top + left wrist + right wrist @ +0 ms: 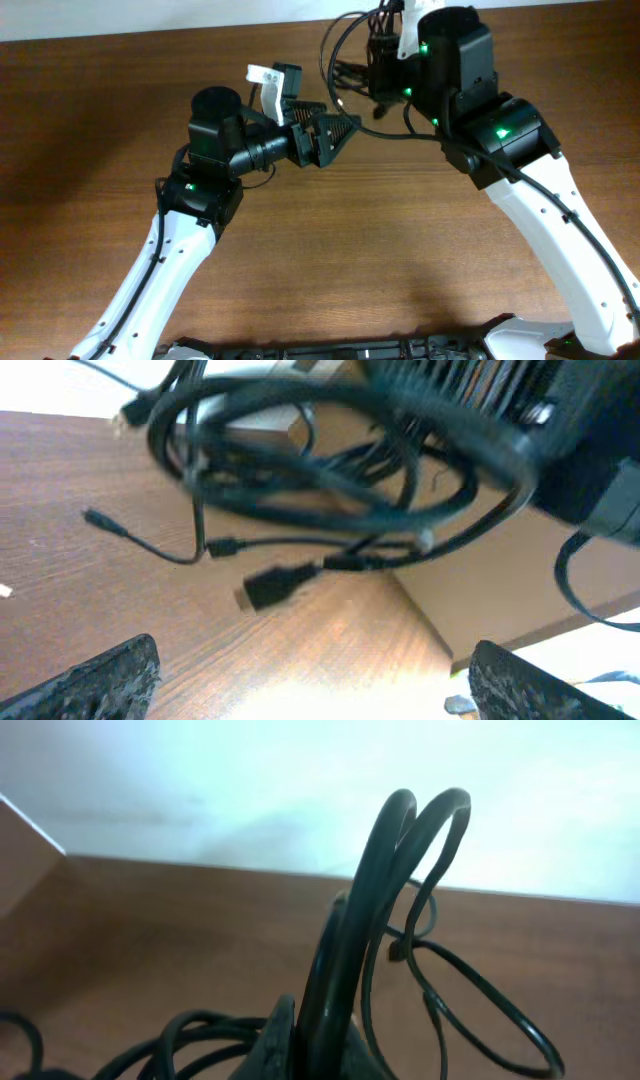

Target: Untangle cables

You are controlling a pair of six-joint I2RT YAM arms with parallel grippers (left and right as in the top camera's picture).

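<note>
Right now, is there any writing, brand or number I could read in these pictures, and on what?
None can be read.
The small white bracket on each gripper bears dark marks, too small to make out.
The thin black cables and the brown wooden table show no lettering.

My overhead feed is evenly lit and sharp, faint soft shadows on the table [330, 260]. Left wrist view, I'm getting the cables [275, 585] smeared with blur and glare off the wood below; right wrist, the nearest loops sit out of focus against a blown-out wall [250, 780].
</note>
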